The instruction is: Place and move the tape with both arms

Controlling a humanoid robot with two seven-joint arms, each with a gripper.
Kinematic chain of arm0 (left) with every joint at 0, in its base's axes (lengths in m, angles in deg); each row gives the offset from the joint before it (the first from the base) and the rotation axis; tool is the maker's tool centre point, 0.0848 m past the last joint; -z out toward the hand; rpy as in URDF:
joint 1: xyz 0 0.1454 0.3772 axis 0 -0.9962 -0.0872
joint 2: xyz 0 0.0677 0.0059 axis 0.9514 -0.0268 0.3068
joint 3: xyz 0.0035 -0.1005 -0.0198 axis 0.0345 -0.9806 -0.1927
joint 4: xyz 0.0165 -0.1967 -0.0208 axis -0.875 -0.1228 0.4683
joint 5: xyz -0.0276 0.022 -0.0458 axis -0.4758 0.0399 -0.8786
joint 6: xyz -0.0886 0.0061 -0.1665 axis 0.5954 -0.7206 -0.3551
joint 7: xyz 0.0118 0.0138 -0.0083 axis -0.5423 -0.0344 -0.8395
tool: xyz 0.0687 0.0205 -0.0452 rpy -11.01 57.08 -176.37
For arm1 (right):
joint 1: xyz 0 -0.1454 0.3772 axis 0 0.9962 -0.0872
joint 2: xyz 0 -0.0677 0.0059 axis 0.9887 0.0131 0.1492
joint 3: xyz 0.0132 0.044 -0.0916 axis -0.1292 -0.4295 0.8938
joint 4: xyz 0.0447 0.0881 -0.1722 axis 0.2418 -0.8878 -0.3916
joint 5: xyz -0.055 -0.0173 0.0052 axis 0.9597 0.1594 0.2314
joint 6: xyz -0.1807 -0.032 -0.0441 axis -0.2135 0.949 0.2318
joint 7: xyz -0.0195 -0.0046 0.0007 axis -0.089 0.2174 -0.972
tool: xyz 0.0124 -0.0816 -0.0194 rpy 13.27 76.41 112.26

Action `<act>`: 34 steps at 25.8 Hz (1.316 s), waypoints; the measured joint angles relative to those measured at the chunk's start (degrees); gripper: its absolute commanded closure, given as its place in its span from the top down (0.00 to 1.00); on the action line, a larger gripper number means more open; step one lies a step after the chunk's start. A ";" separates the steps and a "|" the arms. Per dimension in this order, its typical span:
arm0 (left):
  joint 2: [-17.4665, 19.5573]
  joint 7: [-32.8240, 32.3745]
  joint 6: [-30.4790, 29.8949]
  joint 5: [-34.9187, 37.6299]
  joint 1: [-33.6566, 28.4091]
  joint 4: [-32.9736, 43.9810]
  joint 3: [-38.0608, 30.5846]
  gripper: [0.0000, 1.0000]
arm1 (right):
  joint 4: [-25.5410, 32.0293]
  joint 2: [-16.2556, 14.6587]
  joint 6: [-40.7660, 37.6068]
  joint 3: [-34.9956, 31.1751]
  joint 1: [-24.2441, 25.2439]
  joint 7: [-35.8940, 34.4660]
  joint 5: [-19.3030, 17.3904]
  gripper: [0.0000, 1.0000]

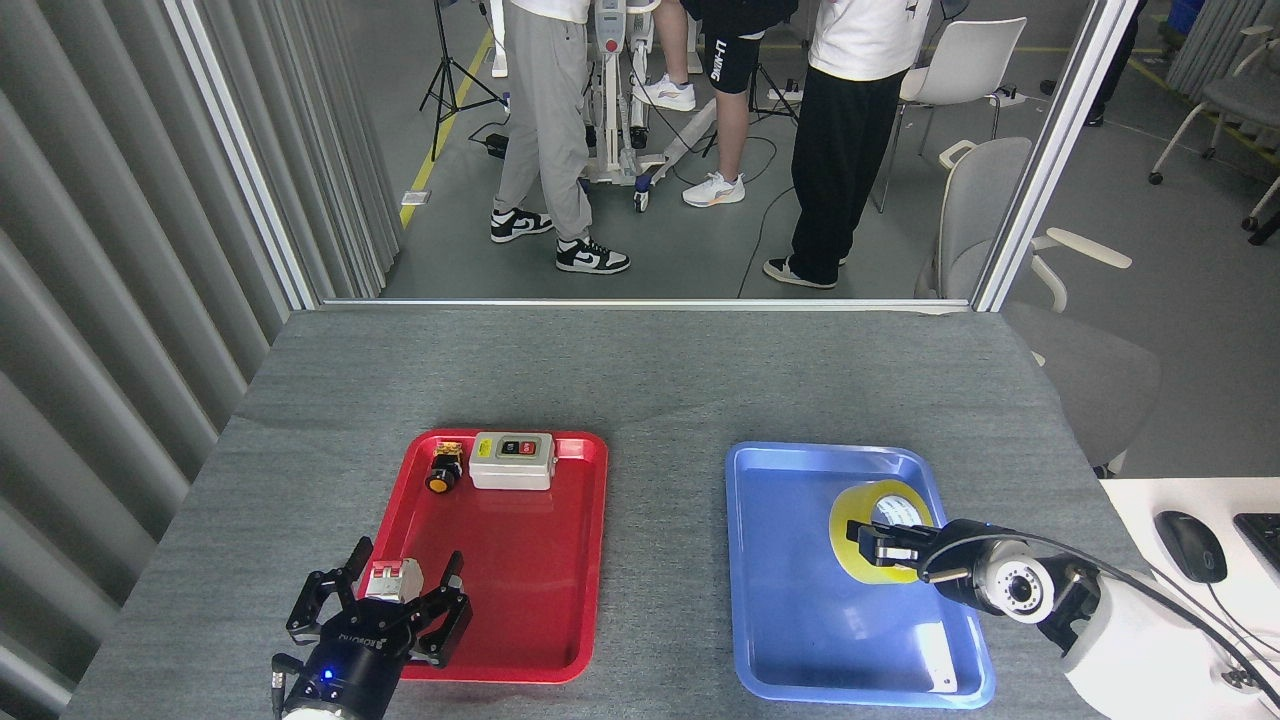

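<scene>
I am seating the tape [876, 530] into the blue tray [790, 600], my right gripper [880, 543] across its rim; my left gripper [385, 610], fingers spread, waits by the red tray [540, 620].

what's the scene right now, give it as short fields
tape: just above the blue tray, far right part, hole facing up
right gripper: at the tape, fingers over its core; grip cannot be told
left gripper: fingers spread open over the near left corner of the red tray
small white-and-red part: between the left fingers
red tray far end: switch box, yellow-and-black push button
</scene>
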 measured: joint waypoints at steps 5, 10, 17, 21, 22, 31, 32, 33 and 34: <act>-0.34 -1.70 10.33 0.02 -0.46 0.11 4.06 1.00 | -5.09 2.92 2.13 2.73 -4.60 2.52 -0.30 0.10; -0.10 1.65 15.09 0.09 -2.08 0.23 5.92 1.00 | -6.19 5.01 6.10 3.18 -6.43 7.95 -0.34 0.10; -0.02 8.48 15.54 -0.03 -4.12 0.35 6.20 1.00 | -5.81 6.85 10.62 3.44 -7.34 10.52 -0.26 0.10; -0.09 9.58 13.40 -0.09 -4.83 0.44 6.24 1.00 | -6.06 8.35 12.52 3.54 -8.11 10.95 -0.27 0.14; -0.15 9.75 12.91 -0.10 -4.93 0.45 6.30 1.00 | -6.17 8.73 12.92 3.60 -8.10 11.29 -0.27 0.16; 0.01 10.36 10.99 -0.12 -5.11 0.44 8.02 1.00 | -6.61 10.47 15.44 3.97 -8.32 11.62 0.16 0.18; 0.08 10.40 10.86 -0.11 -5.07 0.42 8.06 1.00 | -6.65 10.50 15.70 4.08 -8.30 11.45 0.22 0.18; 0.14 10.40 10.76 -0.09 -4.95 0.37 8.07 1.00 | -6.73 10.52 15.94 4.16 -8.30 11.41 0.28 0.17; 0.18 10.40 10.76 -0.09 -4.78 0.34 8.07 1.00 | -6.80 10.52 16.29 4.20 -8.29 11.34 0.36 0.17</act>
